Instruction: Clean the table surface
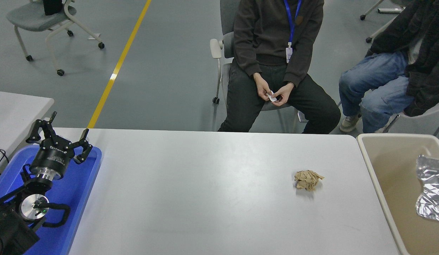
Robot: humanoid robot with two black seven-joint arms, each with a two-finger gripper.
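The table surface (205,198) is a wide light grey-white tabletop filling the lower middle of the head view. A crumpled brown paper wad (307,179) lies on its right part. A crinkled silver foil bag (431,187) hangs from my right gripper over the beige bin at the right edge. My left gripper (60,132) is parked at the lower left above the blue tray, its fingers spread open and holding nothing. My right arm is out of view.
A blue plastic tray (76,198) sits under the left arm. The beige bin (386,198) adjoins the table's right end. Two people sit at the far side; one person's hands (274,94) hold a small white slip. A smaller white tabletop (14,109) is at left.
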